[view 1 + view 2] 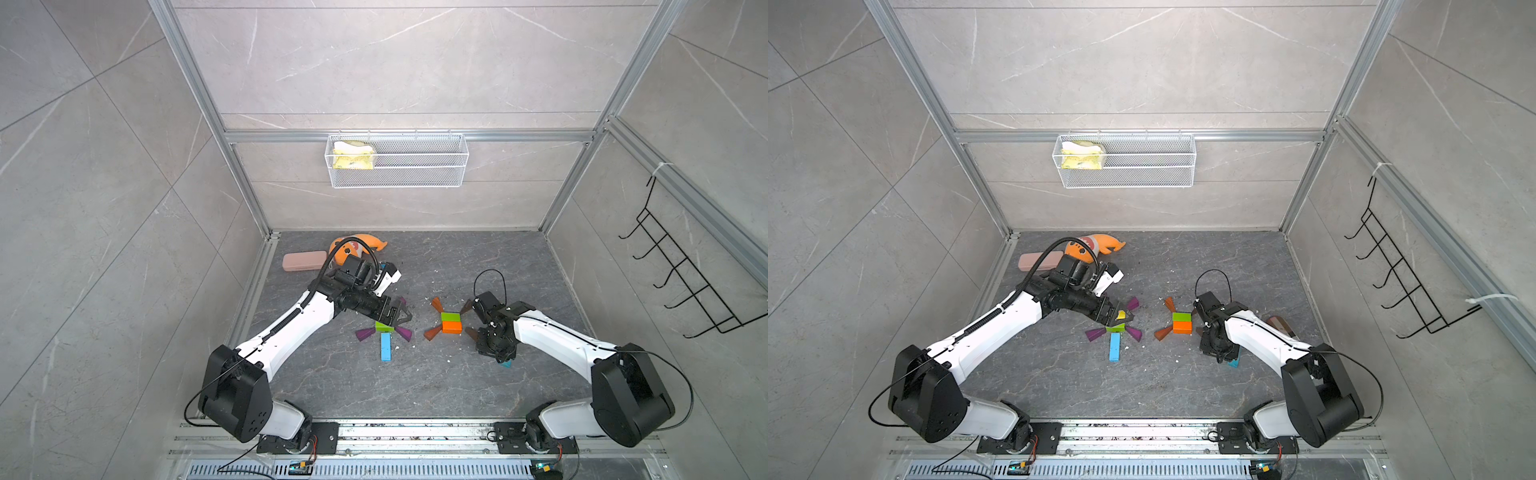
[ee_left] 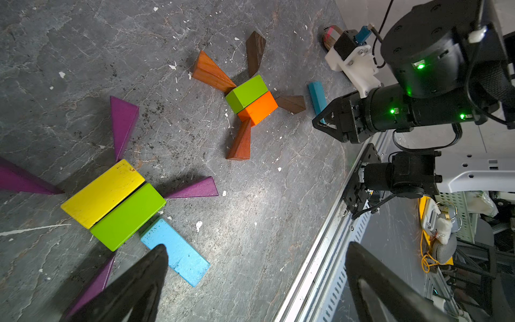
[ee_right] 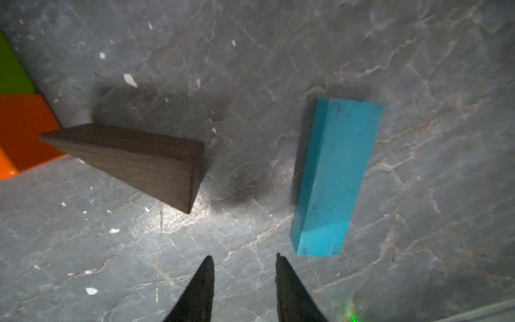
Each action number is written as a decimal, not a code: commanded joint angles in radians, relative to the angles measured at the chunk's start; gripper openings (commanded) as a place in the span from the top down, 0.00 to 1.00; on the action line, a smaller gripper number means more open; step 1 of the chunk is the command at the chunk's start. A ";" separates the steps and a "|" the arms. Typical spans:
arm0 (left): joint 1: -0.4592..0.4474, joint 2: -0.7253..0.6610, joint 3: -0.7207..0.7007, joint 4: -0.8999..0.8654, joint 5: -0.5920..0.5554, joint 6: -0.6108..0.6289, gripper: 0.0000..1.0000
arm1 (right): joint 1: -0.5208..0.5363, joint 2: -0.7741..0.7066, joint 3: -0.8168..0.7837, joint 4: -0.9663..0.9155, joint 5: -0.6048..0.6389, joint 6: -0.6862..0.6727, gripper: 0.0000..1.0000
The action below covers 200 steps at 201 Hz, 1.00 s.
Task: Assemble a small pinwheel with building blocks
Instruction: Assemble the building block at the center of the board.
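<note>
Two flat pinwheels of building blocks lie on the dark slab. The left one has a yellow brick [image 2: 103, 193], a green brick [image 2: 128, 217], purple wedges [image 2: 122, 122] and a light-blue bar [image 1: 386, 347]. My left gripper [image 2: 256, 251] hovers over it, wide open and empty. The right one has a green brick [image 1: 451, 317], an orange brick [image 1: 451, 327], orange wedges [image 1: 433, 333] and brown wedges [image 3: 139, 161]. A loose light-blue bar [image 3: 334, 175] lies beside it. My right gripper [image 3: 243, 258] points down between wedge and bar, with a narrow empty gap between its fingers.
A pink oblong case [image 1: 304, 261] and an orange plush shark [image 1: 361, 245] lie at the back left. A wire basket [image 1: 397, 160] hangs on the back wall and a black hook rack [image 1: 685, 270] on the right wall. A metal rail [image 1: 415, 432] edges the front.
</note>
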 commanded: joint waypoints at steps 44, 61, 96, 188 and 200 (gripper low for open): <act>0.006 0.003 0.029 -0.009 0.014 0.020 0.00 | 0.008 0.081 0.035 0.084 -0.009 -0.020 0.63; 0.006 0.006 0.029 -0.012 0.012 0.021 0.00 | 0.007 0.091 0.048 0.070 0.022 -0.016 0.63; 0.006 0.014 0.032 -0.013 0.012 0.023 0.00 | 0.008 0.096 0.071 0.042 0.061 -0.020 0.63; 0.006 0.017 0.033 -0.017 0.020 0.022 0.00 | 0.007 0.093 0.063 0.037 0.075 -0.024 0.63; 0.006 0.019 0.033 -0.017 0.022 0.022 0.00 | 0.008 0.088 0.063 0.039 0.057 -0.026 0.63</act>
